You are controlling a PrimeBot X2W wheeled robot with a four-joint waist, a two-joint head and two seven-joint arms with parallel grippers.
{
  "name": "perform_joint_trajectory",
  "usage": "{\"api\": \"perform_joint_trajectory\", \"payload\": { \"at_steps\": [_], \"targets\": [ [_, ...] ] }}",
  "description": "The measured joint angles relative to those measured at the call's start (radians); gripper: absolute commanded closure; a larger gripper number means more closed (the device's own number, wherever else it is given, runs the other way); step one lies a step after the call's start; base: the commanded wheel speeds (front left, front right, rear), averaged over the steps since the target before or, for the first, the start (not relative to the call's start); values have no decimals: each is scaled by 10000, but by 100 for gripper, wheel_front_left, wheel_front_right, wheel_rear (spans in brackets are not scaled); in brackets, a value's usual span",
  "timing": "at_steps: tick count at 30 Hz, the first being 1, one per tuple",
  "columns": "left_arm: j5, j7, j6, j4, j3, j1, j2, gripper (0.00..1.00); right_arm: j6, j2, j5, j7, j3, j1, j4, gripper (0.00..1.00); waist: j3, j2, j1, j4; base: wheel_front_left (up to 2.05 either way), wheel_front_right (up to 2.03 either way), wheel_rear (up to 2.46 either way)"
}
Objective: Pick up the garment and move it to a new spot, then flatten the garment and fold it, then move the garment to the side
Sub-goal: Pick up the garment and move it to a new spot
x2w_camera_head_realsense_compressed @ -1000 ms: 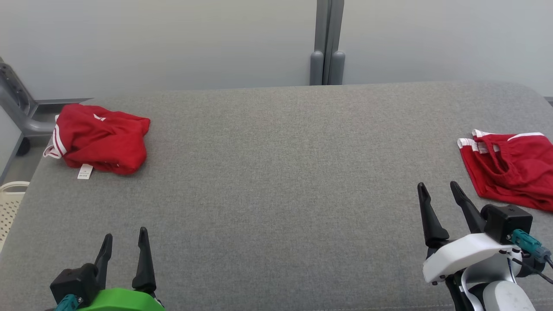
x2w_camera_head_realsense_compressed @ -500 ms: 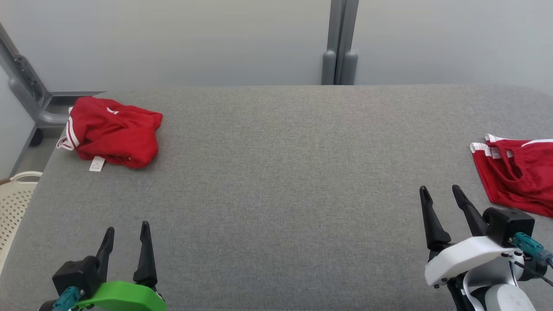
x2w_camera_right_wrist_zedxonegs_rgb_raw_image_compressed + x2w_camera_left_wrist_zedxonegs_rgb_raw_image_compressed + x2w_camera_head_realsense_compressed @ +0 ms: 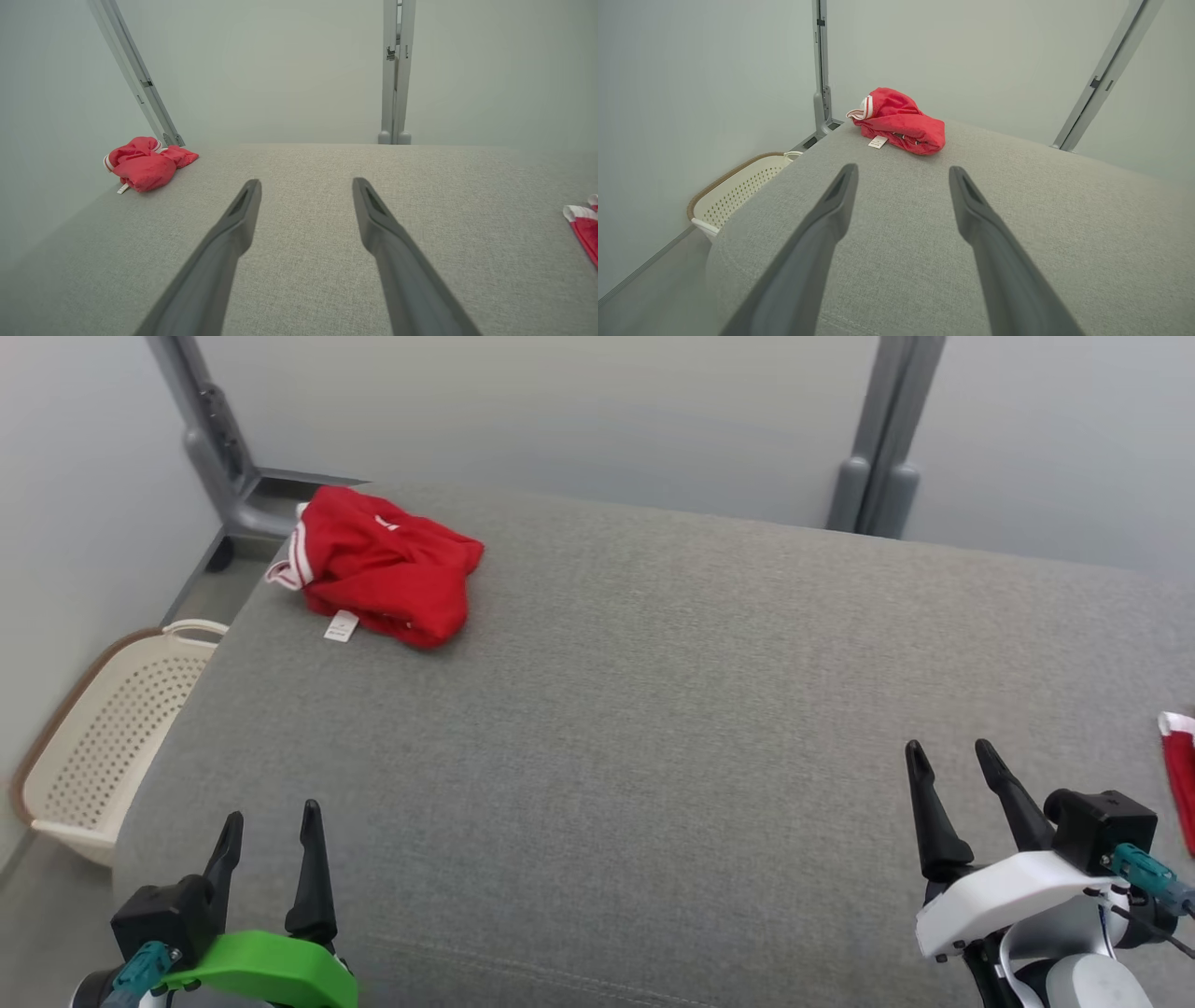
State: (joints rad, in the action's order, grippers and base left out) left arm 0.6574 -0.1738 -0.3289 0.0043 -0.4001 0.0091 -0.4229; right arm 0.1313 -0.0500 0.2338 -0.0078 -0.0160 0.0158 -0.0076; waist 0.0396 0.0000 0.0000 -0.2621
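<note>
Head view puts the crumpled red garment [image 3: 383, 565] at the far left corner of the grey table [image 3: 653, 728], bunched in a heap with its white label [image 3: 341, 627] lying flat at its near edge. The left gripper [image 3: 272, 812] hovers over the near left edge, jaws wide and empty, well apart from the garment. The right gripper [image 3: 948, 747] hangs at the near right, jaws just as wide with nothing between them. A second red piece [image 3: 1178, 775] pokes in at the right edge; most of it is cut off, so I cannot tell how it lies. A basket [image 3: 103, 737] stands on the floor beside the table's left end.

By my reading the task is at its very start. The garment has not been lifted, and moving, flattening, folding and setting aside are all left to do. In the left wrist view the heap lies ahead, just left of the line between the fingers, so the left arm looks best placed for the first reach.
</note>
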Motion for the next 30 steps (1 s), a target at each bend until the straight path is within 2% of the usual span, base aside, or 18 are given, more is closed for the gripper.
{"api": "perform_joint_trajectory", "payload": {
  "at_steps": [9, 14, 23, 30],
  "targets": [
    [-31, 102, -111, -228, -42, -1, -82, 0, 0, 4, 221, -207, 213, -39, 270, 0, -64, 0, 0, -1663, 0, 0, 0],
    [-31, 96, -196, -428, 21, 28, -150, 0, 0, 15, 221, -215, 337, -363, 364, 0, -150, 0, 0, -2291, 0, 0, 0],
    [-119, 502, -242, -606, -186, -159, -276, 0, 0, 15, 194, -309, 86, -426, 483, 0, -299, 0, 0, -2515, 0, 0, 0],
    [29, 1005, 4, -345, -107, -967, -433, 0, 0, 17, 182, -378, -165, -409, 407, 0, -267, 0, 0, -2286, 0, 0, 0]
  ]
}}
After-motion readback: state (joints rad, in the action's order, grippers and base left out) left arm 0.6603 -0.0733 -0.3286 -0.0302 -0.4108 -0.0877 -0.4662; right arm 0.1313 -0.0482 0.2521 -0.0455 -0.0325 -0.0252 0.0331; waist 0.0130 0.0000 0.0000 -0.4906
